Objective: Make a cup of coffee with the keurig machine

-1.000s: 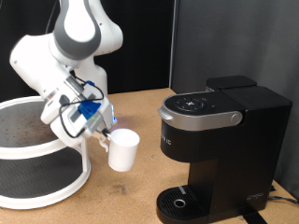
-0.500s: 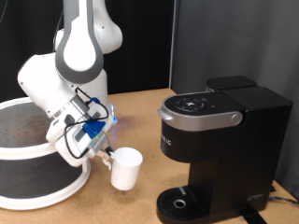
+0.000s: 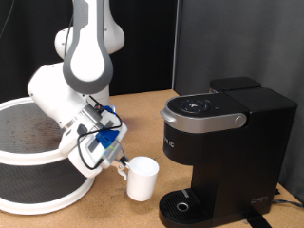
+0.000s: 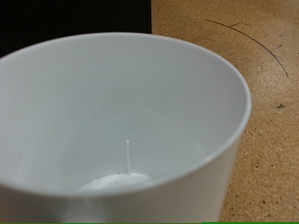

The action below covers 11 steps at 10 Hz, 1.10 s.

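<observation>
Now end effector (image 3: 122, 167) grips cup (image 3: 142, 178) by handle, just left of keurig machine (image 3: 220, 152)

Soft, even light is falling from above; the small white cylindrical cup (image 4: 121, 131) is filling the wrist view, slightly blurred.
</observation>
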Tool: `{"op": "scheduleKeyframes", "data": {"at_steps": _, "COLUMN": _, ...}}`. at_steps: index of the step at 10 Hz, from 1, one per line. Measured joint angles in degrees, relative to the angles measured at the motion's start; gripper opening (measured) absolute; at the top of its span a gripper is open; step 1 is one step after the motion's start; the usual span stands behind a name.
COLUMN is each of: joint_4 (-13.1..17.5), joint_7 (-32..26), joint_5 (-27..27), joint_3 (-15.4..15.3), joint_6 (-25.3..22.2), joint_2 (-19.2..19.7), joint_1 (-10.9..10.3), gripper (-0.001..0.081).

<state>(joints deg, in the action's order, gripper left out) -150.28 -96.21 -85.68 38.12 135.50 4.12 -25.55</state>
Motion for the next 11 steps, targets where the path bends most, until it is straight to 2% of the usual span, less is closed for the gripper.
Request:
{"op": "scheduleKeyframes", "data": {"at_steps": 3, "joint_4": 0.9, "joint_7": 0.0, "joint_5": -0.5, "joint_3": -2.0, "joint_6": -0.3, "joint_2": 0.9, "joint_1": -0.2, "gripper": 0.0068}}
{"op": "scheduleKeyframes", "data": {"at_steps": 7, "joint_4": 0.7, "joint_7": 0.0, "joint_5": -0.4, "joint_3": -2.5, "joint_6": -0.8, "joint_2": 1.5, "joint_1": -0.2, "gripper": 0.0068}}
{"op": "scheduleKeyframes", "data": {"at_steps": 11, "joint_4": 2.9, "joint_7": -1.6, "joint_5": -8.1, "joint_3": -5.1, "joint_6": 1.4, "joint_2": 3.7, "joint_1": -0.3, "gripper": 0.0068}}
